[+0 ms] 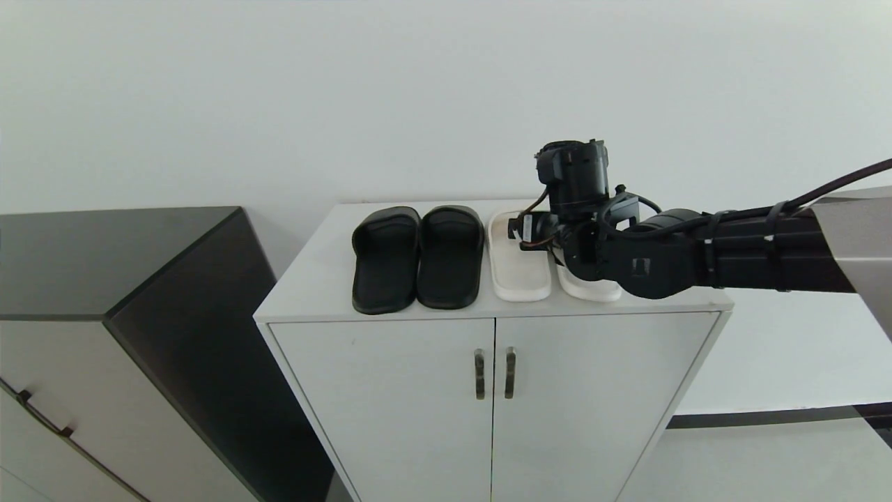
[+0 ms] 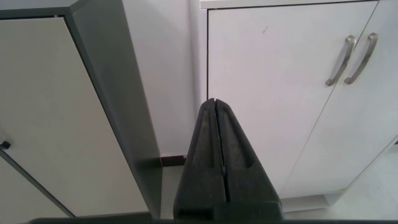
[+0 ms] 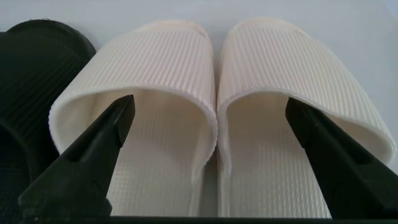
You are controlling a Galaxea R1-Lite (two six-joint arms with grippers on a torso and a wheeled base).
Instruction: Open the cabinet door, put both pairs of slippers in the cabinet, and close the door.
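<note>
A white cabinet (image 1: pixel 390 390) stands ahead with both doors shut and two metal handles (image 1: pixel 494 373) at the middle seam. On its top lie a pair of black slippers (image 1: pixel 417 255) and, to their right, a pair of white slippers (image 1: pixel 519 268). My right gripper (image 3: pixel 208 124) hovers over the white slippers (image 3: pixel 214 118), open, one finger inside each slipper's strap opening. The right wrist (image 1: pixel 578 209) hides part of the right white slipper. My left gripper (image 2: pixel 215 134) is shut on nothing, low in front of the cabinet's left door (image 2: pixel 273 93).
A dark grey cabinet (image 1: pixel 139 314) stands to the left of the white one, with a narrow gap between them. A white wall runs behind. Open floor lies to the right of the white cabinet.
</note>
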